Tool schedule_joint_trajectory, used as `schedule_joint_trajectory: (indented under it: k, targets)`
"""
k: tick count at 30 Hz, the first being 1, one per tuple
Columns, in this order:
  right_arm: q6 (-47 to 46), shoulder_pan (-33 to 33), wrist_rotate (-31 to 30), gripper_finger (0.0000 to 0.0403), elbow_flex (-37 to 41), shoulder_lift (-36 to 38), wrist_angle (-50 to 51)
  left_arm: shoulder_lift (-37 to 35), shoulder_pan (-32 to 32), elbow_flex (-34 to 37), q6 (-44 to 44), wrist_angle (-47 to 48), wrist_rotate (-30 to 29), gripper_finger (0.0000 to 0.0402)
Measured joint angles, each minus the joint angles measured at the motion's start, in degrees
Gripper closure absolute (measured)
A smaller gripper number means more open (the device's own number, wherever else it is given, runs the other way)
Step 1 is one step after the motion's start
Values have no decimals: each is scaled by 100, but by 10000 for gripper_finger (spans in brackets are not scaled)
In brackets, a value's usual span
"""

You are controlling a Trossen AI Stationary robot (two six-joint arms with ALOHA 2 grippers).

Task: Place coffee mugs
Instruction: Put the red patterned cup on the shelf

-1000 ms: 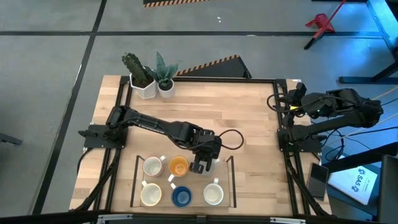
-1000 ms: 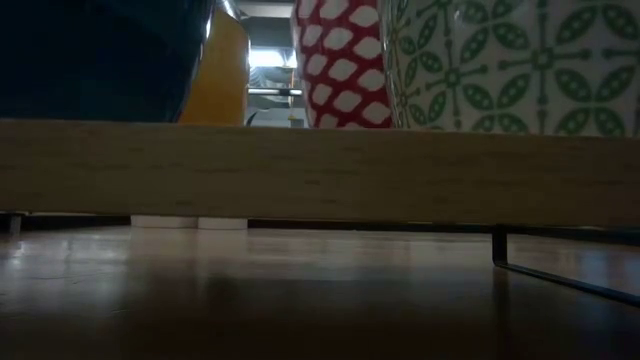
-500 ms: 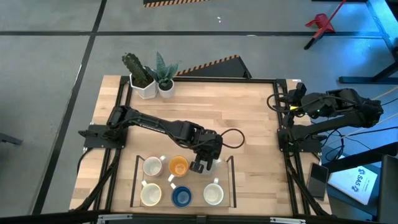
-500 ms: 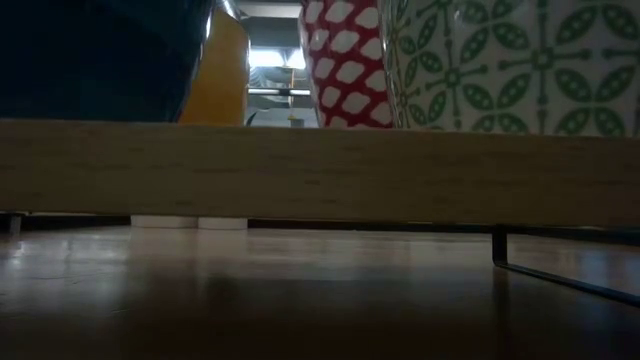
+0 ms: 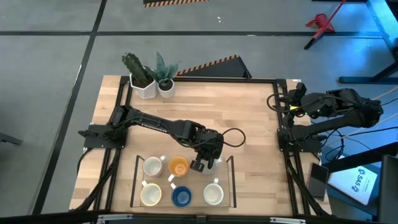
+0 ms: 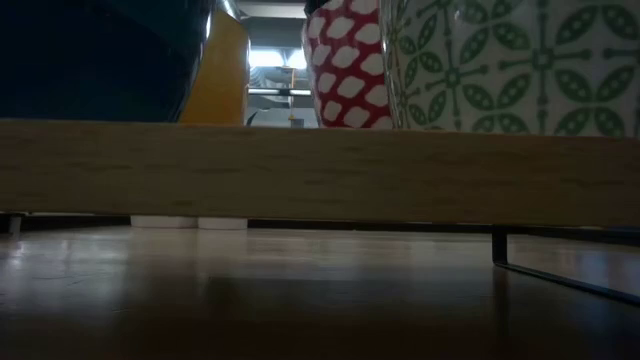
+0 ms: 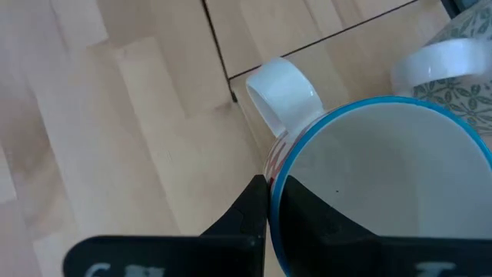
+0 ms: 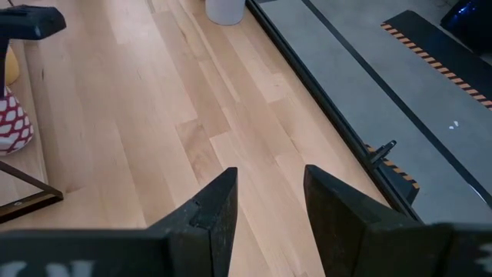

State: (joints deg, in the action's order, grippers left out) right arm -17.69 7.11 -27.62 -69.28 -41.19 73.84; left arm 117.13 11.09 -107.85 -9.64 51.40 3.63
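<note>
My left gripper (image 5: 200,163) reaches over the far right corner of the thin-framed tray (image 5: 136,180) and is shut on a mug with a blue rim and a red-and-white pattern (image 7: 377,177). This mug also shows in the low view (image 6: 350,65) and in the right wrist view (image 8: 11,115). The other mugs stand upright in the tray: two white (image 5: 152,167) (image 5: 150,195), one orange (image 5: 179,166), one blue (image 5: 181,196), and one green-patterned (image 5: 213,194). My right gripper (image 8: 269,192) is open and waits at the table's right edge. My left gripper pinches the patterned mug's rim (image 7: 278,165) right beside its white handle (image 7: 284,92), one finger inside the cup and one outside. The fingers come from above, pointing down. The mug is upright; whether its base stands on the tray, I cannot tell.
Two white pots with green plants (image 5: 149,79) stand at the table's far left corner. A black cable loop (image 5: 231,138) lies by the left wrist. Bare wood stretches between the tray and the right arm (image 5: 323,112). A wooden board (image 6: 320,160) fills the low view's foreground.
My left gripper has barely moved the red-and-white mug, staying shut on its rim. The right arm has kept still.
</note>
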Motion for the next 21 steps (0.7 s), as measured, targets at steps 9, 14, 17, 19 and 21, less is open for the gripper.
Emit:
schedule_joint_trajectory:
  k: [9,14,17,19,21]
  targets:
    - [0,0,1,265,0,0,2,115,-20,-2,12,-71,178,387]
    - [0,0,2,265,0,0,7,115,-20,-4,8,-71,151,387]
    - [0,0,2,265,0,0,14,115,-16,-4,7,-75,189,384]
    - [-1,0,2,265,0,0,15,115,4,-4,6,-104,156,365]
    - [0,0,2,265,0,0,15,115,13,-7,6,-177,139,338]
